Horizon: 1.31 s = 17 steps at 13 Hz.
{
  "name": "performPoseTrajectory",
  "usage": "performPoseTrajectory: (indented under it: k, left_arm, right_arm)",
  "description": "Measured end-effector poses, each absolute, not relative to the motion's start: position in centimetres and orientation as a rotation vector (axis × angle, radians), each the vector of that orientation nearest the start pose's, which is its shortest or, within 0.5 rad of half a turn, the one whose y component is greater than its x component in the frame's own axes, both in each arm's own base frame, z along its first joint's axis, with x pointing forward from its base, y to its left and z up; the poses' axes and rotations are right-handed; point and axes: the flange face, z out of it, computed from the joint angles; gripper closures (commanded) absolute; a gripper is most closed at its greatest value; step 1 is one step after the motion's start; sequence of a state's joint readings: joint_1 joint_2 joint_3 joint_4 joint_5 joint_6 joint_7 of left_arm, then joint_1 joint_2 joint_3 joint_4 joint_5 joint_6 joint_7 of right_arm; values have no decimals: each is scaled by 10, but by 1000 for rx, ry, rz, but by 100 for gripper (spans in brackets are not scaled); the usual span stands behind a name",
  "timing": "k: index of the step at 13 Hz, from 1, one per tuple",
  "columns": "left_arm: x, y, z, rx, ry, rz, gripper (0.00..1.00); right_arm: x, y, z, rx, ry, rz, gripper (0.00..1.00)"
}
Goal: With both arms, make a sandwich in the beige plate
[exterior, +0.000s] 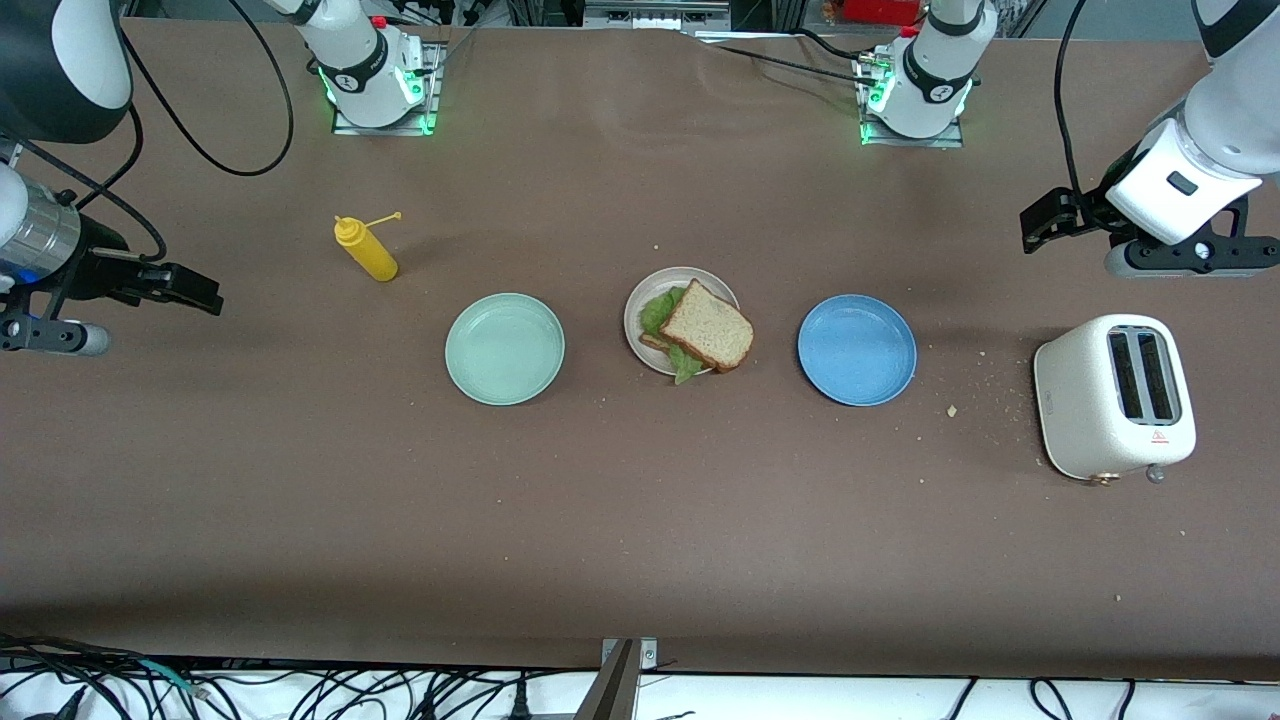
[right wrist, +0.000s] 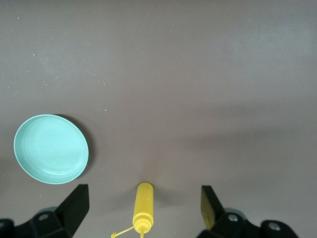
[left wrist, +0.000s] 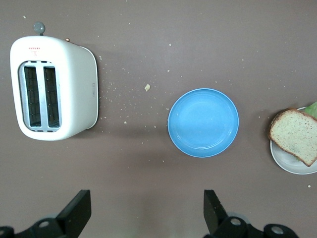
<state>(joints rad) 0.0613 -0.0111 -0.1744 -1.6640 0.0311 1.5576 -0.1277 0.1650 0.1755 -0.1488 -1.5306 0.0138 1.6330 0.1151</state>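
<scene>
- Sitting on the beige plate point(exterior: 640, 300) at mid-table: one sandwich point(exterior: 700, 329), assembled, with the top slice point(exterior: 707, 325) over the lettuce point(exterior: 662, 312) and an edge of the lower slice showing beneath.
- Sandwich position: the top slice overhangs the plate rim toward the blue plate point(exterior: 857, 349); lettuce shows at the rim toward the mint plate point(exterior: 505, 348).
- Key relation: the sandwich lies between the two grippers, well apart from both. Judged from the wrist views, the left arm is the nearer, since only its camera catches the sandwich, just past the blue plate.
- Left gripper point(exterior: 1047, 220): in the air off the sandwich toward the left arm's end of the table, over bare table near the toaster point(exterior: 1115, 395); fingers spread, holding nothing.
- Right gripper point(exterior: 190, 288): in the air off the sandwich toward the right arm's end, over bare table past the mustard bottle point(exterior: 365, 249); fingers spread, holding nothing.
- Judgement: the stack looks finished; at most, a nudge of the top slice back inside the rim remains.
- Count: plates, three in a row (mint, beige, blue), the sandwich's plate in the middle.
- Count: bread slices, two; lettuce leaves, one.
- Count: toaster, one, slots empty.
- Count: mustard bottle, one, standing upright.
- Count: crumbs, a scatter between the blue plate and the toaster.
</scene>
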Motion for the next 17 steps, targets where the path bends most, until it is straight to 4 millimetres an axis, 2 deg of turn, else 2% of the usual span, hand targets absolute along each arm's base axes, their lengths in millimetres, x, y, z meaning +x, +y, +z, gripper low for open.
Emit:
performPoseTrajectory:
  k: [17]
  left_arm:
    - [542, -58, 587, -3092, -25, 156, 0]
  right_arm:
    - [607, 18, 548, -3153, 156, 111, 0]
